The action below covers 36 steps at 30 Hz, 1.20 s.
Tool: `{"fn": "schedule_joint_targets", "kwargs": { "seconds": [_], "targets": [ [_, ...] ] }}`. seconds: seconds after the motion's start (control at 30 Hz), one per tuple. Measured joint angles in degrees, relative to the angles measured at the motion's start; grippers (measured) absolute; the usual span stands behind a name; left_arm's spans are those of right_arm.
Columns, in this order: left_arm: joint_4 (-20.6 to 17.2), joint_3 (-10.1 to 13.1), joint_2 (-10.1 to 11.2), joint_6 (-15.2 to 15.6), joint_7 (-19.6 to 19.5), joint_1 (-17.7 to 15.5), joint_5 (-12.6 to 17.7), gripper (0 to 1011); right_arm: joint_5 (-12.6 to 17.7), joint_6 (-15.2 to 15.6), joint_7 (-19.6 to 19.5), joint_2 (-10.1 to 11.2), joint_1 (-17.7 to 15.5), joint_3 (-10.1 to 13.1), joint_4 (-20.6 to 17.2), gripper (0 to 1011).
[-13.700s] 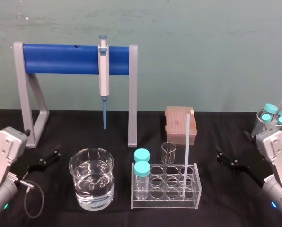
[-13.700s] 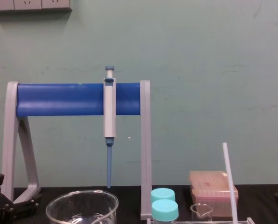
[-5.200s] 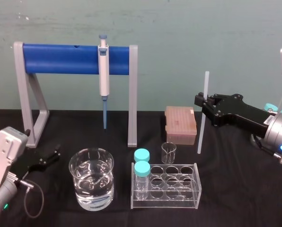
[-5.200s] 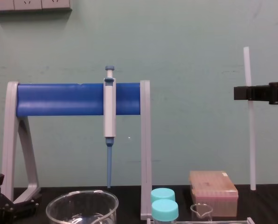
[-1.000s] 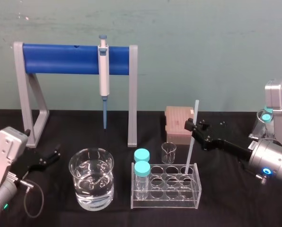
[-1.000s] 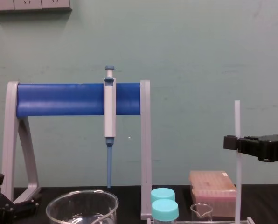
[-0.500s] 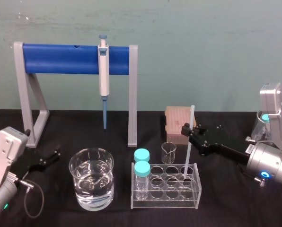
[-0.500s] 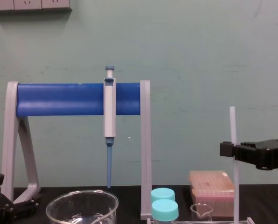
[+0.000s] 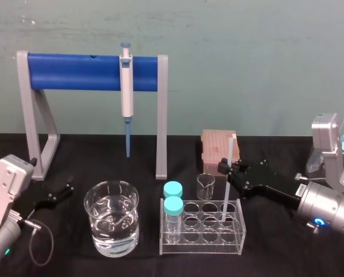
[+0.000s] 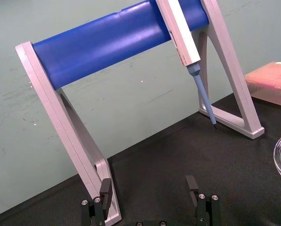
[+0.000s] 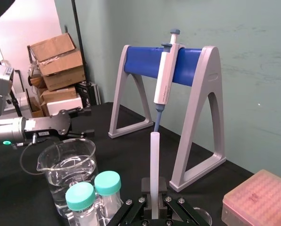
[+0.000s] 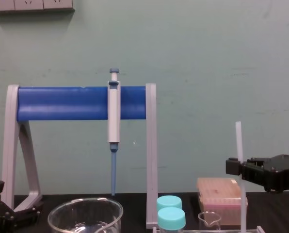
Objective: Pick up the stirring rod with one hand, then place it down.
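With the rod (image 9: 231, 149) upright in the rack (image 9: 201, 249), right tool (image 9: 225, 167) clamped on it, only lowering and release seem left; left tool (image 9: 65, 190) parked, apart.

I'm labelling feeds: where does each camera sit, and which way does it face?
Head: high, looking down; parked left gripper, right gripper holding the stirring rod in the rack.
Chest: low, facing the wall; right gripper at right.
Left wrist: faces the pipette stand; own fingers.
Right wrist: faces that stand; own fingers.
All show the pipette.
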Motion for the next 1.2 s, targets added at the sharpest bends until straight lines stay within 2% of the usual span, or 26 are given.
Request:
{"fn": "schedule_joint_targets", "kwargs": {
  "seconds": [0.5, 0.83, 0.87, 0.93, 1.07, 1.1, 1.13, 1.2],
  "targets": [
    [0.0, 0.0, 0.0, 0.0, 0.0, 0.0, 0.0, 1005, -1.4, -0.8, 0.3, -1.4, -0.4, 0.3, 2.8, 71],
    [0.0, 0.0, 0.0, 0.0, 0.0, 0.0, 0.0, 1005, -1.7, -0.6, 0.4, -1.6, -0.7, 0.6, 3.1, 86],
    [0.0, 0.0, 0.0, 0.0, 0.0, 0.0, 0.0, 1005, -1.7, -0.5, 0.4, -1.6, -0.8, 0.8, 3.1, 145],
    [0.0, 0.0, 0.0, 0.0, 0.0, 0.0, 0.0, 1005, -1.7, -0.4, 0.3, -1.6, -0.9, 0.9, 3.0, 181],
    [0.0, 0.0, 0.0, 0.0, 0.0, 0.0, 0.0, 1005, -1.7, -0.3, 0.3, -1.6, -1.1, 1.1, 2.8, 319],
    [0.0, 0.0, 0.0, 0.0, 0.0, 0.0, 0.0, 1005, -1.7, -0.3, 0.2, -1.5, -1.2, 1.2, 2.7, 319],
    [0.0, 0.0, 0.0, 0.0, 0.0, 0.0, 0.0, 1005, -1.7, -0.3, 0.2, -1.5, -1.2, 1.2, 2.7, 381],
    [0.0, 0.0, 0.0, 0.0, 0.0, 0.0, 0.0, 1005, -1.7, -0.3, 0.2, -1.5, -1.3, 1.3, 2.7, 438]
  ]
}}
